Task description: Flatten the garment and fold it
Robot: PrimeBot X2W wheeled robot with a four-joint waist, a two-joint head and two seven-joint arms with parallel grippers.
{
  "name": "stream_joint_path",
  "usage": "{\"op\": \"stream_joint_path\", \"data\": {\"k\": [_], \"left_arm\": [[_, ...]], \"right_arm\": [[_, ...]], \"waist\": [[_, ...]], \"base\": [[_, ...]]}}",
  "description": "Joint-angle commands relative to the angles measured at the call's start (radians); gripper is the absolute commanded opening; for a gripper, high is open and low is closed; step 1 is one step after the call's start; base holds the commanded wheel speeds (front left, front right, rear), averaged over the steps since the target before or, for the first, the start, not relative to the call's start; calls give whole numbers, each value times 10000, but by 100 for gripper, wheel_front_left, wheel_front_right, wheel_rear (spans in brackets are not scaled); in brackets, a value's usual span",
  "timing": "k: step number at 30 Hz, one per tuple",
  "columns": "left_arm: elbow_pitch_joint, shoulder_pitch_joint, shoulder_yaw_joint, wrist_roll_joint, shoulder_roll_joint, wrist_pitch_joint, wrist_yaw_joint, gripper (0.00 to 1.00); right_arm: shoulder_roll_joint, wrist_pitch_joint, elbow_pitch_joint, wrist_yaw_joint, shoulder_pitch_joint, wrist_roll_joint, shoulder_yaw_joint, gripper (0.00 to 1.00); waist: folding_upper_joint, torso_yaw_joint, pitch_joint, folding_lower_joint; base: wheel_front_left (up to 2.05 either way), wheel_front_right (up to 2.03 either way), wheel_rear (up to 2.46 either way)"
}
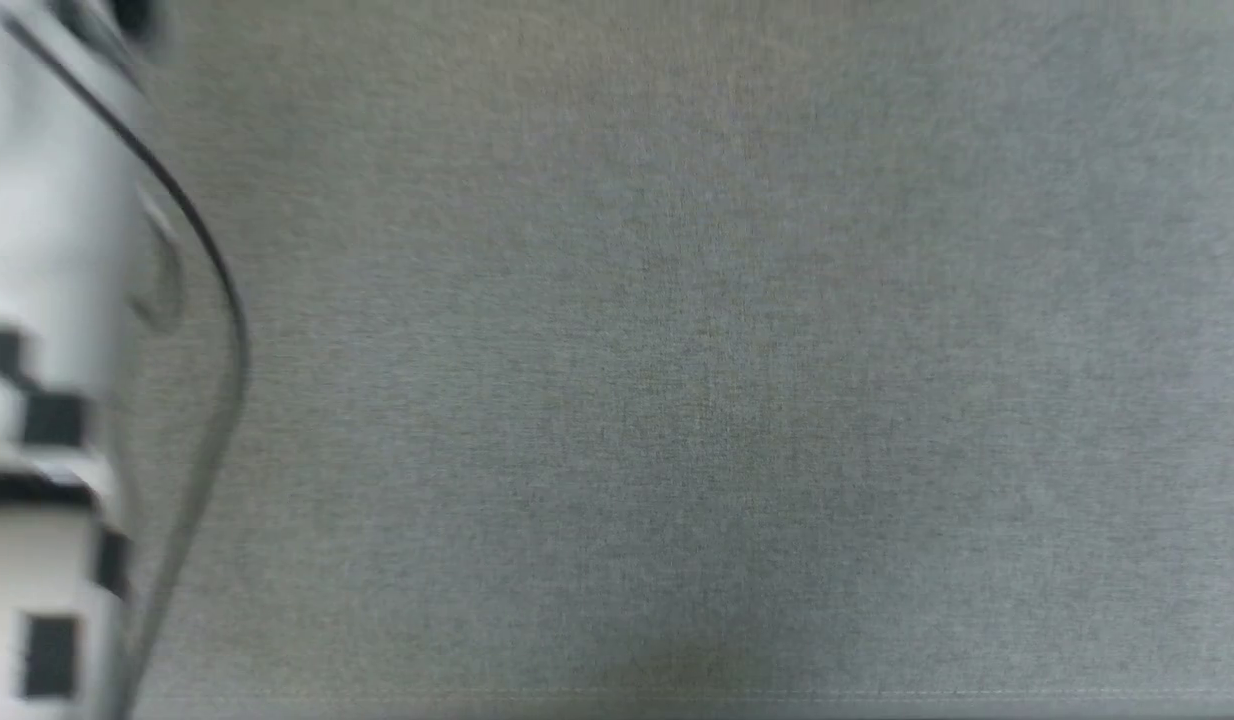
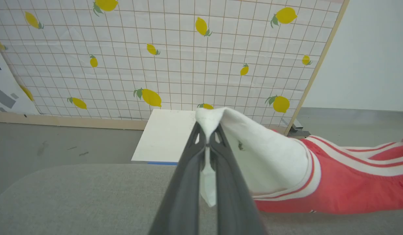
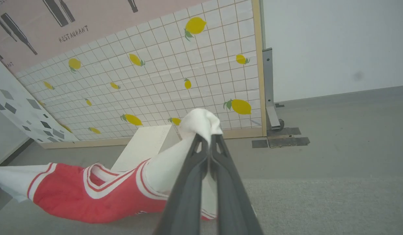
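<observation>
My left gripper [image 2: 206, 129] is shut on a bunch of white sleeve cloth of the garment [image 2: 335, 182]. From that pinch the red body with white stripes runs off to the right, low over the grey padded table [image 2: 74, 199]. My right gripper [image 3: 206, 138] is shut on the other white sleeve, and there the garment [image 3: 90, 199] stretches away to the left. The shirt spans between both grips. Whether its lower edge touches the table I cannot tell. The head view looks down on bare grey table fabric [image 1: 677, 400].
A lemon-print tiled panel [image 2: 175, 58] stands behind the table, with a white box [image 2: 165, 137] on the floor before it. A metal stand [image 3: 270, 98] holds the panel's edge. The table's rounded edge [image 1: 217, 300] and a black-and-white patterned panel [image 1: 37, 450] lie at the left.
</observation>
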Motion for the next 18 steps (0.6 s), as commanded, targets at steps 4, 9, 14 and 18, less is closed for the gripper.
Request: {"op": "stream_joint_path", "data": {"k": [4, 9, 14, 18], "left_arm": [[183, 2473, 57, -580, -373, -550, -256, 0], [-225, 5408, -22, -1135, -766, -702, -451, 0], [-1032, 8044, -182, -1580, -898, -451, -498, 0], [-1718, 9709, -67, -2006, -831, -30, -225, 0]], "right_arm": [[-285, -359, -534, -13, 2618, 1118, 565, 0], [-469, -547, -1089, -13, 5754, 1823, 995, 0], [-428, -755, -1463, -13, 8143, 2084, 969, 0], [-463, -929, -1711, -13, 9567, 2000, 774, 0]], "waist": [[-1, 638, -2296, -2], [-1, 780, -3587, -2], [-1, 830, -4316, -2], [-1, 843, -4656, -2]], "base": [[0, 0, 0], [0, 0, 0], [0, 0, 0], [0, 0, 0]]}}
